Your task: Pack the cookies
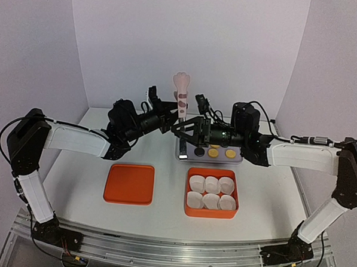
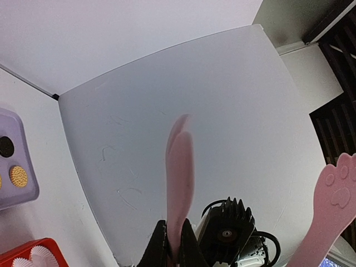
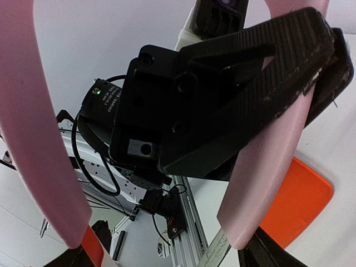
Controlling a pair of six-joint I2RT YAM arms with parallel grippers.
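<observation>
Cookies [image 1: 213, 151] lie in the purple tray [image 1: 181, 156] just below the right gripper [image 1: 180, 124], whose fingers stand wide apart outside both arms of the pink tongs [image 1: 181, 86]. The left gripper [image 2: 173, 247], opposite, is clamped on one arm.

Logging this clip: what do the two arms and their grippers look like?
The arms match. The left arm and right arm each have white box-shaped links joined by chunky black joint housings, and thin black cables loop alongside them. The left gripper and right gripper are entirely black, with wedge-shaped tapering fingers.
</observation>
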